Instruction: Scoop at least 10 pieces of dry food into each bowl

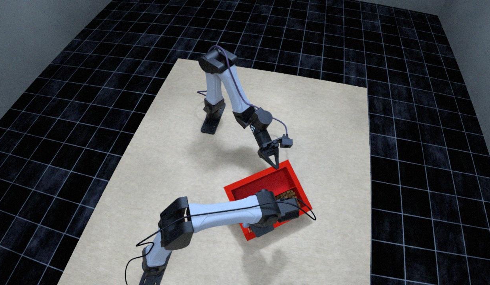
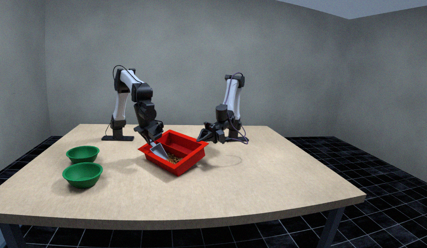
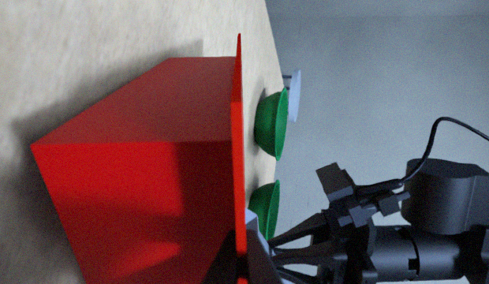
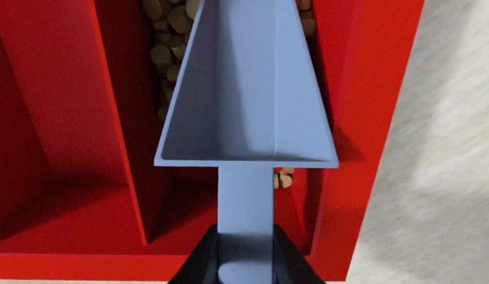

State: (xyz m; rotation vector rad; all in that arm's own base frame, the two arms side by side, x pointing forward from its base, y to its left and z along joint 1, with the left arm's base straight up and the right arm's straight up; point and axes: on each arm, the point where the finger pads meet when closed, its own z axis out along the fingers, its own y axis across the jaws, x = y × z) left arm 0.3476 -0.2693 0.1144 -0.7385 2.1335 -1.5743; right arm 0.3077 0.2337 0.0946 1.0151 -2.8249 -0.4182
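Observation:
The red box [image 1: 296,185] [image 2: 190,163] [image 3: 150,177] [image 4: 378,118] stands on the table; I cannot tell if it is slightly tilted. Food pieces [image 1: 288,194] [image 2: 174,158] [image 4: 169,55] lie in one of its compartments. My left gripper [image 1: 277,167] [image 2: 197,140] [image 3: 242,242] is shut on the box's rim, which runs between its fingers. My right gripper [image 2: 151,141] [image 4: 244,236] is shut on the handle of the grey-blue scoop [image 2: 159,151] [image 4: 246,99], whose blade slants into the food compartment. The visible scoop floor is bare; its tip is out of the right wrist view.
Two green bowls stand upright at the left in the exterior view: one farther bowl [image 2: 82,154] and one nearer bowl [image 2: 82,177]. Both show beyond the box in the left wrist view. The right arm reaches over the box. A divider [image 4: 110,106] separates the box's compartments.

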